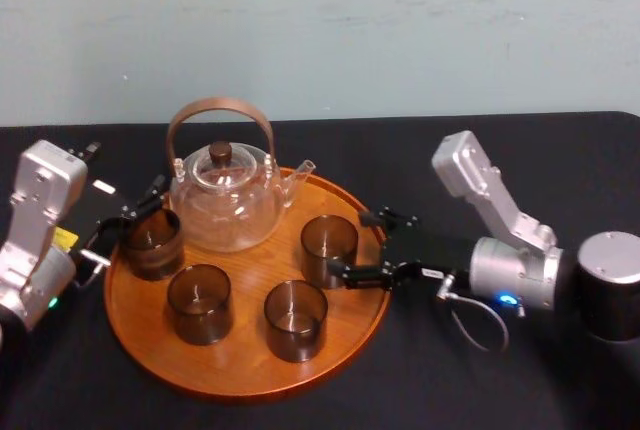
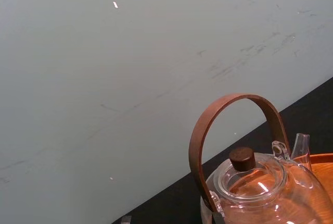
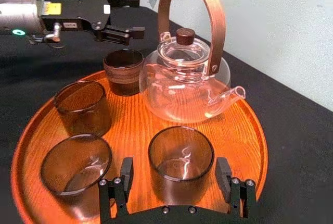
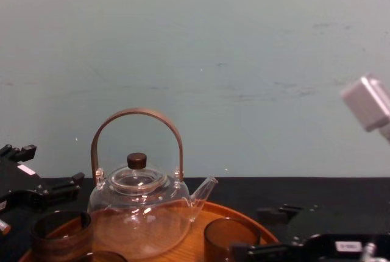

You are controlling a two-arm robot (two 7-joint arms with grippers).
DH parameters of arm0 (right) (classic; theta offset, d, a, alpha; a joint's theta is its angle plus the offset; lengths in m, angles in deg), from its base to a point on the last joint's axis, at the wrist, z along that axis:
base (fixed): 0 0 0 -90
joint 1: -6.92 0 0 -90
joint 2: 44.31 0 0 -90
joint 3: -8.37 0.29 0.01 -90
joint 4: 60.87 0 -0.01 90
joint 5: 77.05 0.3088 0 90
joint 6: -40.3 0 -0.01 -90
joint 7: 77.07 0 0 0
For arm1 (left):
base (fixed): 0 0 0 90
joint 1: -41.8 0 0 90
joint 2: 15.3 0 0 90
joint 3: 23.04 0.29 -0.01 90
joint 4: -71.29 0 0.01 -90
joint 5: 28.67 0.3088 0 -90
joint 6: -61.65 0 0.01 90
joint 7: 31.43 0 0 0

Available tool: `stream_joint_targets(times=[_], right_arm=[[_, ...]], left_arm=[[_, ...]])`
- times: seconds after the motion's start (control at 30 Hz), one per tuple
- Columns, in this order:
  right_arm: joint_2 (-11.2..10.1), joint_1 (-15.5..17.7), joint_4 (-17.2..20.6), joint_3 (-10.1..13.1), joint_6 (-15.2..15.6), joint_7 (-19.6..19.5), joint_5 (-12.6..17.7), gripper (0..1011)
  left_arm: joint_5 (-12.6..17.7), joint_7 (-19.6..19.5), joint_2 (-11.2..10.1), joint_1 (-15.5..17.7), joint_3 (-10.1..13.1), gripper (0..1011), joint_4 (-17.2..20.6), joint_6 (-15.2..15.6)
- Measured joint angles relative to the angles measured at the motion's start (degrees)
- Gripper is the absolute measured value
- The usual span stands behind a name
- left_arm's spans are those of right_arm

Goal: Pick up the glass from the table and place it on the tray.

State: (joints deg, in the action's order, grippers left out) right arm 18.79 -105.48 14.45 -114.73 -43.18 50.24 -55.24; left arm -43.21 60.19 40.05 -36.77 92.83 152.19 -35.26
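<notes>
Black tabletop (image 1: 560,150), pale wall (image 1: 320,30) behind. Round wooden tray (image 1: 248,268) carries clear teapot (image 1: 225,200) and four smoky glasses (image 1: 199,302). Task glass (image 1: 329,248) stands upright on tray, right of teapot, below spout. Open right gripper (image 1: 350,246) straddles it, one finger each side. Open left gripper (image 3: 138,14) sits at tray's left rim, just beside left-rear glass (image 1: 152,242).

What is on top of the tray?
A glass teapot and four dark glasses stand on the tray. The open right gripper brackets one glass; the open left gripper is near another. The wood under them is bare.
</notes>
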Motion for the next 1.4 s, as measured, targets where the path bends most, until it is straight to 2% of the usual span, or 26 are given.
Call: stream_joint_targets(times=[0.23,0.47,0.6,0.7,0.87,1.1,1.3,1.4], right_arm=[[-4.1,3.0,4.5,1.6,-0.3,1.2,2.4,1002],[-9.1,6.5,9.1,3.9,-3.2,2.5,5.0,1002],[-10.9,8.2,10.9,5.4,-4.5,1.9,6.0,1002],[-11.4,9.3,11.8,6.9,-5.3,0.2,6.7,1002],[-10.5,11.3,12.7,9.7,-6.7,-4.5,7.2,1002],[-6.0,13.6,12.9,14.5,-7.9,-13.8,7.4,1002],[-2.6,15.1,12.1,16.8,-10.2,-19.7,5.4,1002],[-1.6,15.6,11.6,17.3,-11.7,-21.5,4.1,1002]], left_arm=[[0.0,0.0,0.0,0.0,0.0,1001,0.0,0.0],[0.0,0.0,0.0,0.0,0.0,1001,0.0,0.0],[0.0,0.0,0.0,0.0,0.0,1001,0.0,0.0],[0.0,0.0,0.0,0.0,0.0,1001,0.0,0.0],[0.0,0.0,0.0,0.0,0.0,1001,0.0,0.0],[0.0,0.0,0.0,0.0,0.0,1002,0.0,0.0],[0.0,0.0,0.0,0.0,0.0,1002,0.0,0.0],[0.0,0.0,0.0,0.0,0.0,1001,0.0,0.0]])
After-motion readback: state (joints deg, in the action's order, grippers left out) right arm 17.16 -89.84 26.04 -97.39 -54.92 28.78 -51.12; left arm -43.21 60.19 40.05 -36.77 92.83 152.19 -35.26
